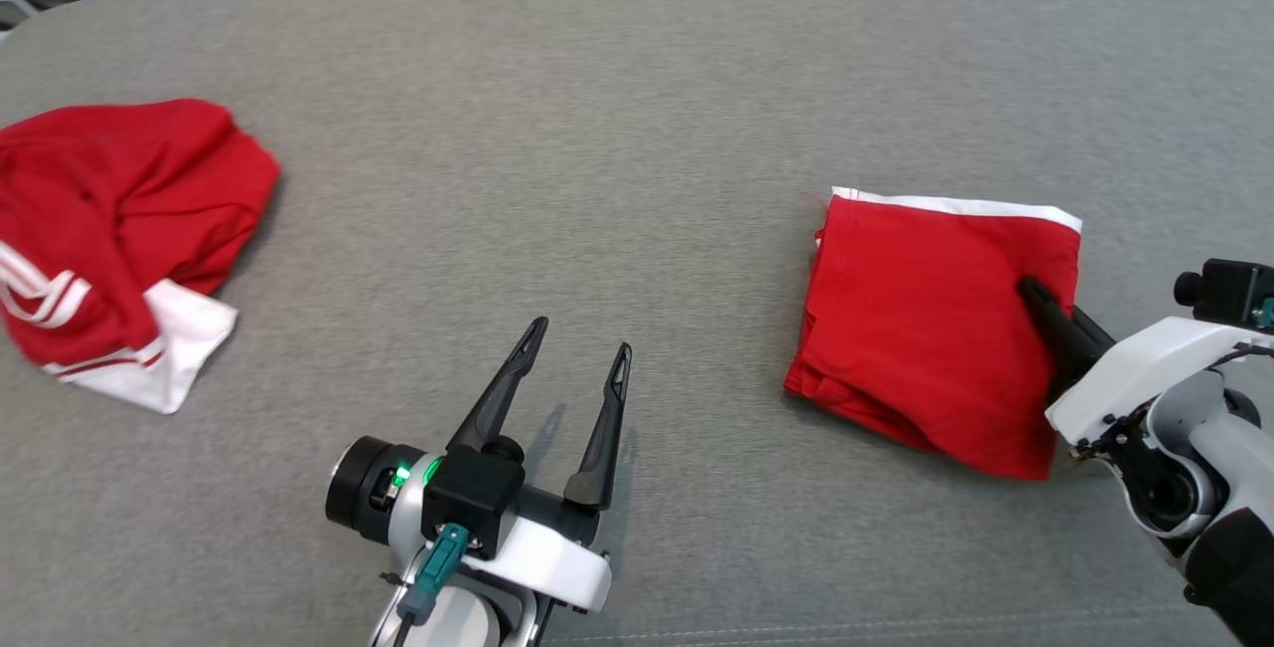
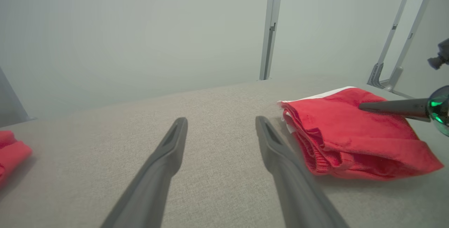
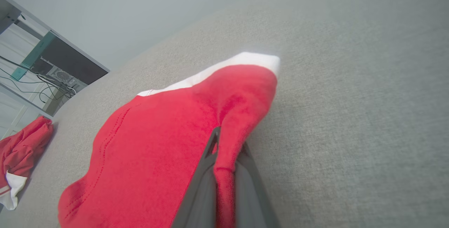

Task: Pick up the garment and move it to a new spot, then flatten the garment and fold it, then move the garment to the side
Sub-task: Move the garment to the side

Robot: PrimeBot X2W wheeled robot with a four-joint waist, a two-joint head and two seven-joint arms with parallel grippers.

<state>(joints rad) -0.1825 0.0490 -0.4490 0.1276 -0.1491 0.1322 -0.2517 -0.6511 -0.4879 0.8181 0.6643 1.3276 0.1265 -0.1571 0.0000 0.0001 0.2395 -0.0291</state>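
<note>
Where the grey fabric surface spans the head view edge to edge, two red items lie well apart on it. Far left of frame: crumpled red garment w/ white stripes and a white hem, heaped, partly cut by the frame edge. Right of centre: folded red garment, a flat, stacked, approx. square packet, so no clear long axis; it sits slightly rotated clockwise. Its white-trimmed edge faces the top of frame, and its layered fold edges face frame left. In the left wrist view those layers show at right of frame, turned toward the near fingers.

Lower centre of the head view: left gripper, fingers spread wide w/ nothing between them, pointing toward upper right of frame, beside the packet but apart from it. Right edge of frame: right gripper, reaching in from lower right w/ fingers laid over the packet's right margin. Right wrist view: both fingers are clamped on a raised ridge of red cloth, which stands pinched between them at bottom centre of frame.
</note>
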